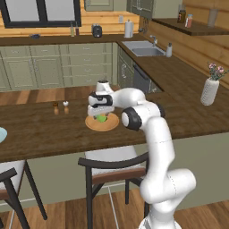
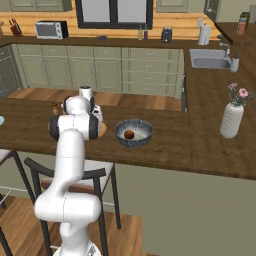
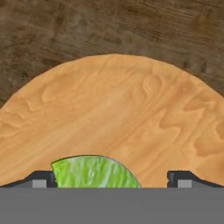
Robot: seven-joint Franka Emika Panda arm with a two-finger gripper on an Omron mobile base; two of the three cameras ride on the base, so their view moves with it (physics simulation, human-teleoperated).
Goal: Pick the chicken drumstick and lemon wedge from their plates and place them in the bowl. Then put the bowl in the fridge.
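Here, jaws spread wide, low over lemon wedge (image 3: 92,172) on wooden plate (image 3: 118,113), drumstick (image 2: 129,134) in bowl (image 2: 134,133)

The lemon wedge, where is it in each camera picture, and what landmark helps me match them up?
Left base view: the lemon wedge lies on the wooden plate, centre, right under the tool.
Right base view: I cannot make it out; the arm covers most of the plate.
Hand view: bottom centre-left, beside one fingertip.
Shared landmark: the wooden plate.
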